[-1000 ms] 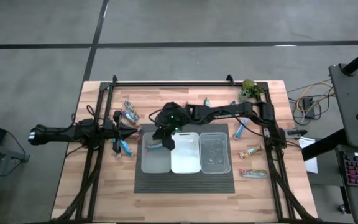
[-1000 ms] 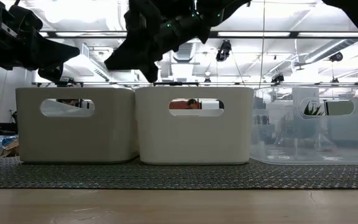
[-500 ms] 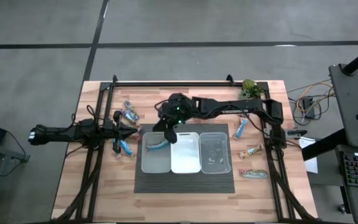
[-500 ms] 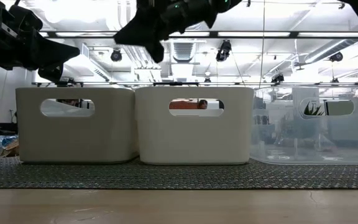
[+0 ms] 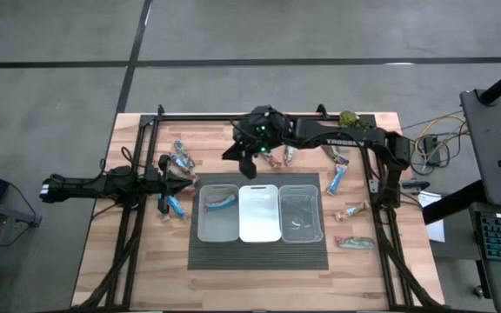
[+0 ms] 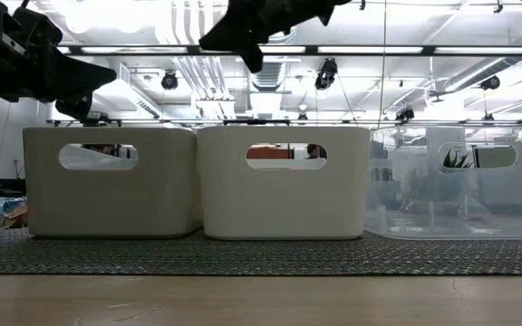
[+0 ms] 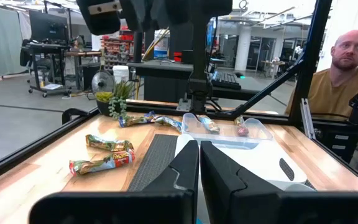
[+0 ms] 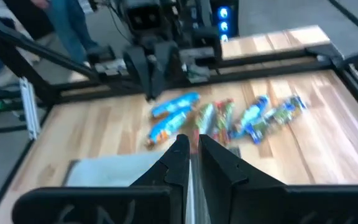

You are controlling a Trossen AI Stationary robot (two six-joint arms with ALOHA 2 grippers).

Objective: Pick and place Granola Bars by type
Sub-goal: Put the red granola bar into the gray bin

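Wooden table (image 5: 94,261): carries a dark mat with three bins side by side, loose bars scattered around them.

Three bins (image 5: 260,235): the left bin (image 5: 218,228) already holds a blue bar (image 5: 219,202); the middle bin looks bare from above; the clear right bin looks empty.

Right arm: reaches across the far half of the table. Right gripper (image 5: 245,153) hangs above the far edge of the bins, fingers nearly pressed together, nothing seen between them.

Left arm: parked along the table's left side. Left gripper (image 5: 183,183) is shut and empty, pointing at the bins.

Granola Bars, far cluster (image 5: 278,157): lies just beside the right gripper, on its right, near the back rail. Long axes run roughly front to back. Judged the nearest pick for the right arm, which would need spread fingers set across a bar's short width.

Granola Bars, left group (image 5: 181,158): nearer the left gripper.

Granola Bars, right group (image 5: 348,211): beside the clear bin, well apart from both grippers.
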